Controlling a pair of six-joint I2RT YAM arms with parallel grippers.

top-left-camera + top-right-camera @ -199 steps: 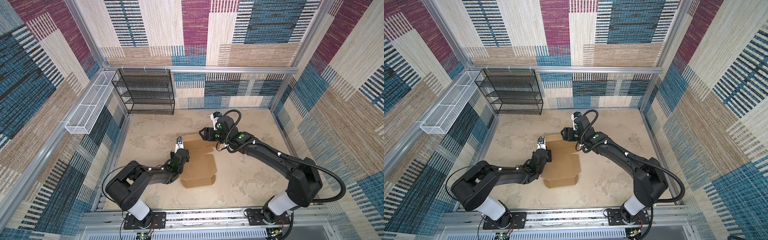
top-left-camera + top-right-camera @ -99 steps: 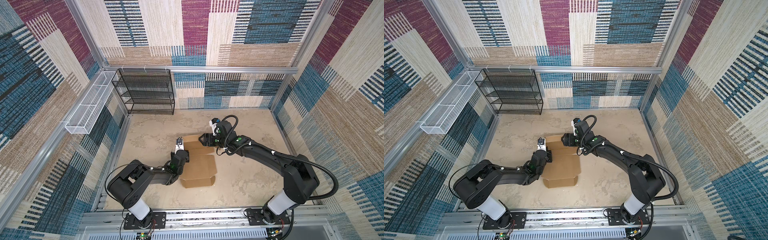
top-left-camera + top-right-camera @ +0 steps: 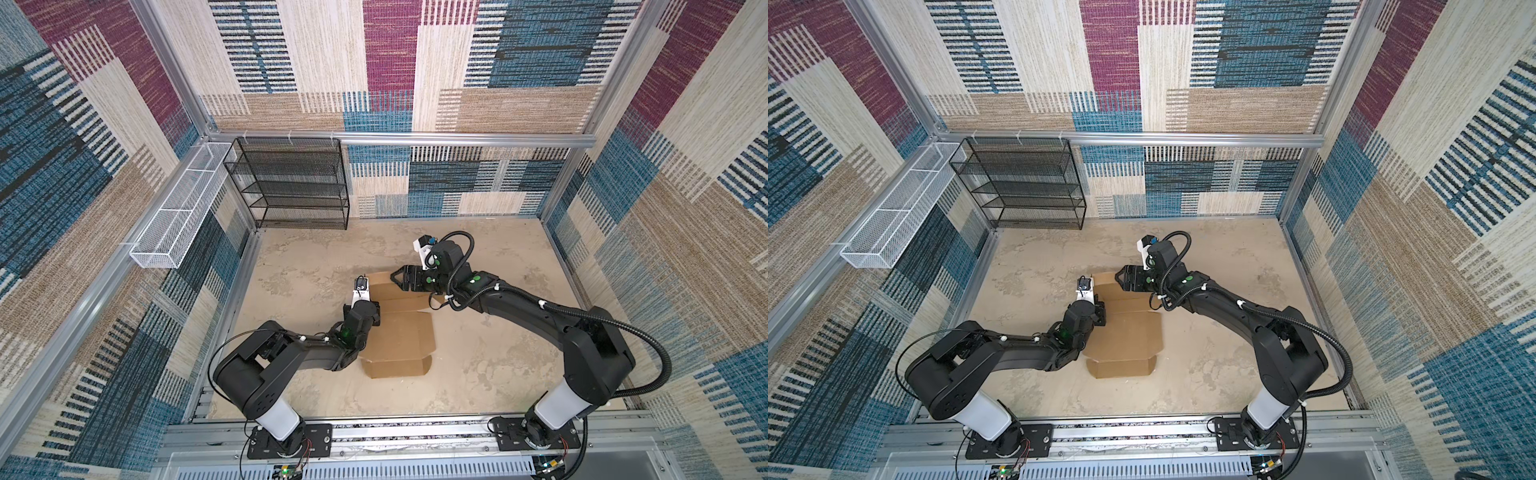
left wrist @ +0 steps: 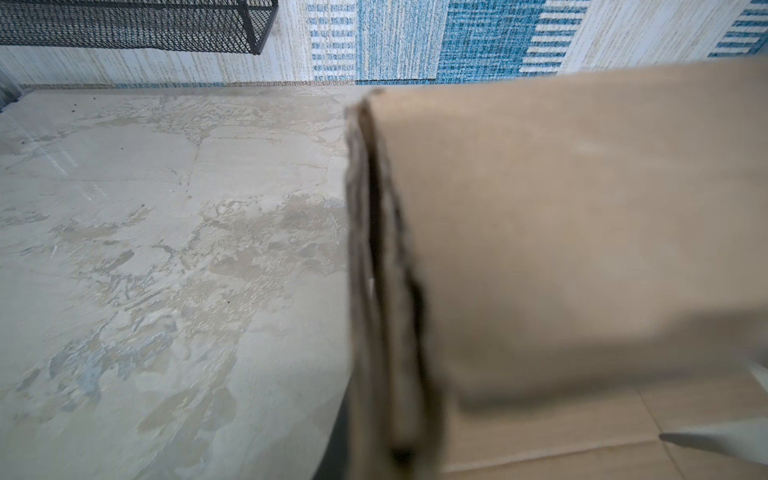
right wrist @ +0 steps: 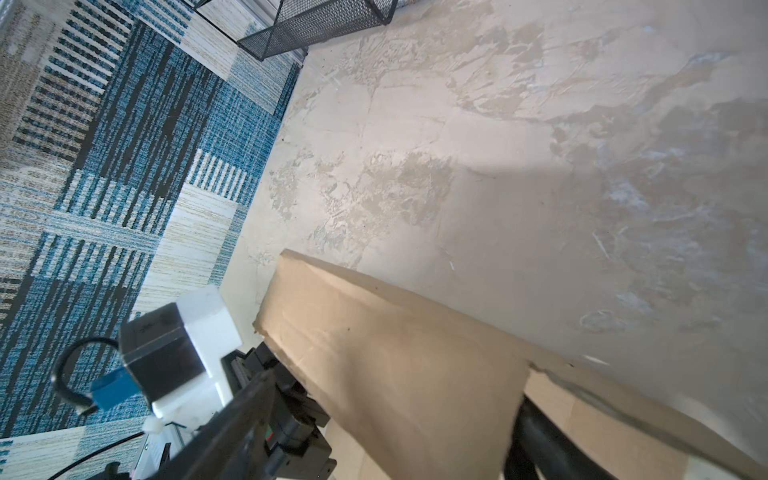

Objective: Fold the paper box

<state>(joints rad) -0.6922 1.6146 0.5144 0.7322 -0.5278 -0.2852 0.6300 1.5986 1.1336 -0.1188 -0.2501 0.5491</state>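
Seeing L gripper (image 3: 371, 308) clenched at left wall of paper box (image 3: 401, 340), hold unclear; also R gripper (image 3: 395, 277) spread wide astride raised far flap.

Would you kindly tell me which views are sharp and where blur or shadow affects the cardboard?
In both top views the paper box and table are sharp and evenly lit; in the left wrist view the box is soft and partly shadowed, the table crisper; in the right wrist view the near flap blurs and a broad shadow crosses the table.
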